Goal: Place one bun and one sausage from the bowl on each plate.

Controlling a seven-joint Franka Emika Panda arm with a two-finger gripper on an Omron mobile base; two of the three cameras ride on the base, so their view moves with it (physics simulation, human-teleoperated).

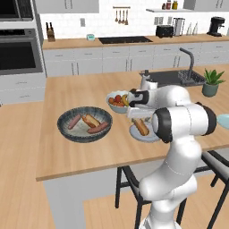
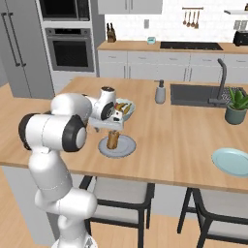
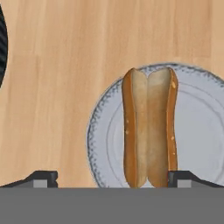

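While the end effector (image 3: 112,179) is being held spread wide and empty just above the near plate (image 3: 197,131), a split bun (image 3: 148,127) is being seen lying on that plate, left of its centre, with one end close to the rim. In the hand view the two dark tips are standing well apart at the bottom of the frame, and the bun's lower end is falling between them without being gripped.

Several risks are being judged from here. If the end effector is lifted at a slant, the bun could be nudged by a tip and pushed toward the rim or off onto the desk (image 1: 67,89). Because the bun is lying off-centre, a sausage set down beside it could be rolled off the plate. When the bowl (image 1: 84,124) at centre left of the left base view is being reached again, its raised ribbed side could be struck by the wrist.

Counts are being taken as follows. Two plates are being seen: the near one at the centre of the right base view and a second plate (image 2: 231,161) at that frame's right edge, bare as far as it is shown. One bun is lying on the near plate, and another bun (image 1: 91,120) and two sausages (image 1: 98,128) appear to be lying in the bowl. A smaller bowl of fruit (image 1: 117,102) is standing behind the arm.
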